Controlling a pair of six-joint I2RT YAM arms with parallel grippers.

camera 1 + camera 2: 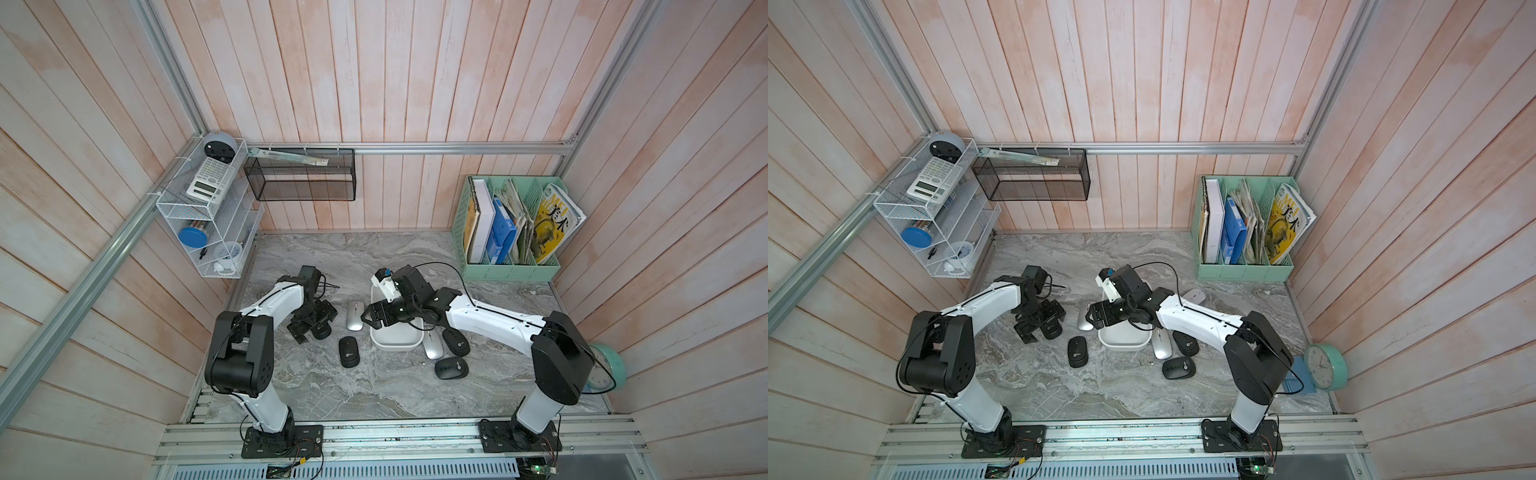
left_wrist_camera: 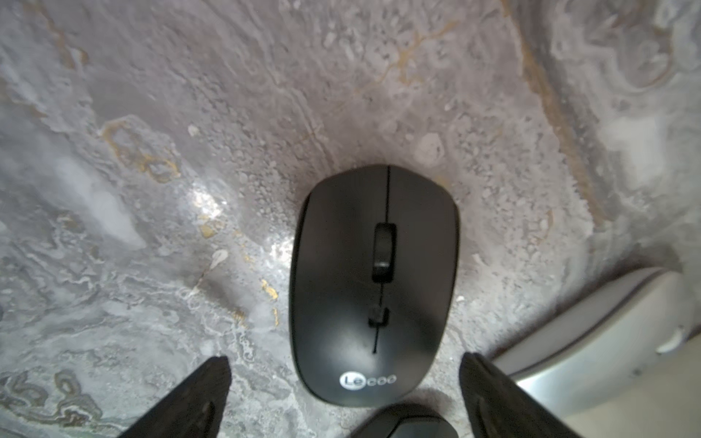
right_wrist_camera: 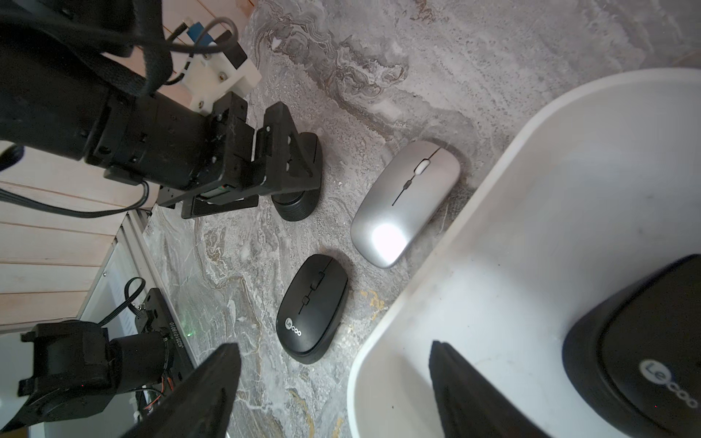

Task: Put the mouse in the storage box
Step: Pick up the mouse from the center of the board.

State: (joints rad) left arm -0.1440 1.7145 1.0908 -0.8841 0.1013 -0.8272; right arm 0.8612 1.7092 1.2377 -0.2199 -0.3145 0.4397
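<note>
hovering over the left rim of the white storage box [image 1: 395,345], the right gripper [image 3: 333,347] has its jaws spread wide with nothing between them. one finger [image 3: 205,390] is above the marble tabletop [image 1: 332,395], the other above the box floor. a black lecoo mouse [image 3: 645,360] lies inside the box (hidden under the arm in both top views), near that inner finger but apart from it. the left gripper [image 2: 345,362] sits low over the table, jaws fully spread, with the logo end of a second black lecoo mouse [image 2: 373,284] between its fingertips, untouched. a silver mouse [image 1: 354,316] lies just beside the box's left wall.
</note>
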